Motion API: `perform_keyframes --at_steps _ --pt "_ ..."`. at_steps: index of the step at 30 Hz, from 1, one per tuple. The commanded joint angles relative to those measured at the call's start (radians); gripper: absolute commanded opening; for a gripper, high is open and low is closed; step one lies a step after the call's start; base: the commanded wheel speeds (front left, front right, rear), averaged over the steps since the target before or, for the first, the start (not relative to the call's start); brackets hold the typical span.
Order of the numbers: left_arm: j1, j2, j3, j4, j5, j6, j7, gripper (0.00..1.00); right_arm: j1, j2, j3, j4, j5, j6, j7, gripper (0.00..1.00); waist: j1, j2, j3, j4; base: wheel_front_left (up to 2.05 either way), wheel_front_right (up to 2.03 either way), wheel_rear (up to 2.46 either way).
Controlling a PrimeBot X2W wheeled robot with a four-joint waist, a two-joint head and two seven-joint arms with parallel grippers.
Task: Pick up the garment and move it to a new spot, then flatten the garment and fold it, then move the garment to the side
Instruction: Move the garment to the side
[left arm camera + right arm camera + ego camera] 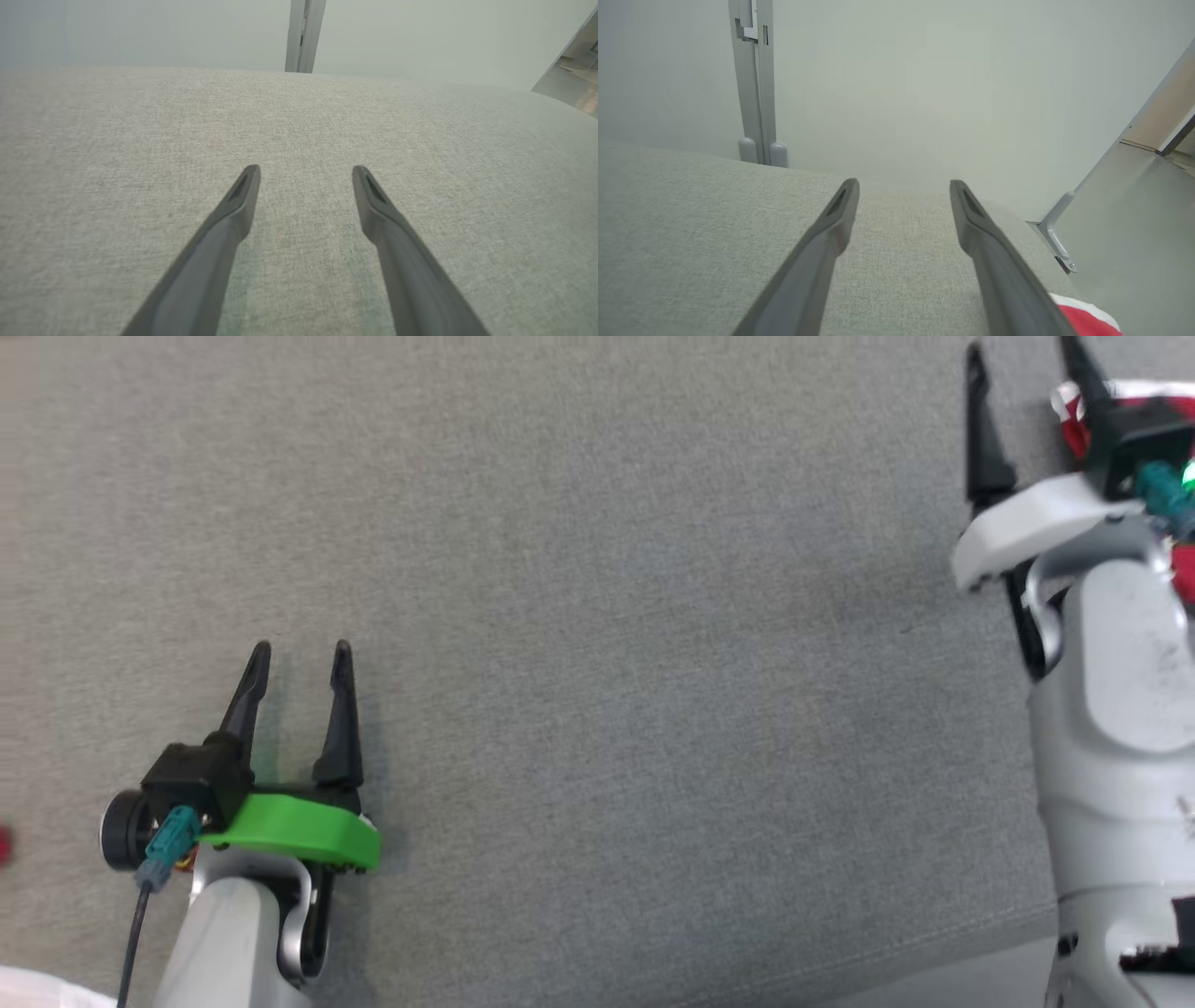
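Note:
The garment [1072, 418] is red and white; a small part of it peeks out at the far right, under and behind my right gripper [1021, 350]. That gripper is open, fingers apart over the grey cloth surface [597, 616]. In the right wrist view the garment [1085, 318] lies at the bottom right, just beside the right finger, and the gripper [903, 184] holds nothing. My left gripper [302, 653] rests at the lower left, open and empty. The left wrist view shows its gripper [306, 171] with bare grey cloth between the fingers.
The grey surface ends in a seam and front edge [934, 961] at the lower right. A small red bit [5, 845] shows at the left border, and something white [37, 991] at the bottom left corner. A pale wall with a grey post [754, 84] stands behind.

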Motion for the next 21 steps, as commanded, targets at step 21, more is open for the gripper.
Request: perform_keyframes --at_steps 21 --pt "0.206 -0.055 0.137 0.062 0.055 0.003 0.001 1.0 0.511 0.001 0.187 -0.107 0.272 -0.002 -0.004 1.0 -0.0001 0.0 -0.313 0.143 0.0 0.0 0.0"
